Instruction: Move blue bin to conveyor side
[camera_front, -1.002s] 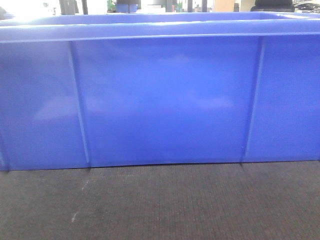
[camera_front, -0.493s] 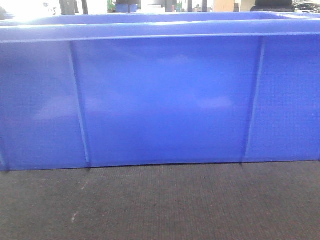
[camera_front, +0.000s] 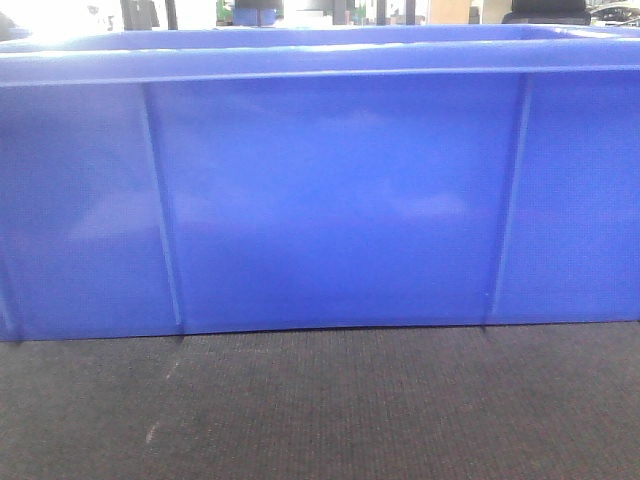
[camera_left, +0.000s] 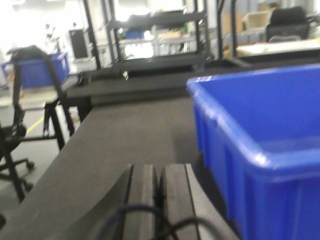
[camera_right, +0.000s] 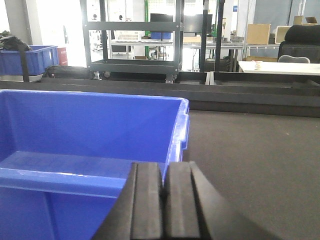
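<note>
Blue bin (camera_front: 330, 200) rests on the conveyor (camera_front: 320, 410); dark shelving rack (camera_right: 145, 37) stands behind.

One blue bin on one belt, two grippers

One blue bin (camera_front: 330, 200) stands on one conveyor (camera_front: 320, 410). Two grippers show, the left gripper (camera_left: 159, 200) and the right gripper (camera_right: 164, 200), each with two black fingers pressed together. One second blue crate (camera_right: 27, 59) sits far behind, beside one dark shelving rack (camera_right: 145, 40).
</note>
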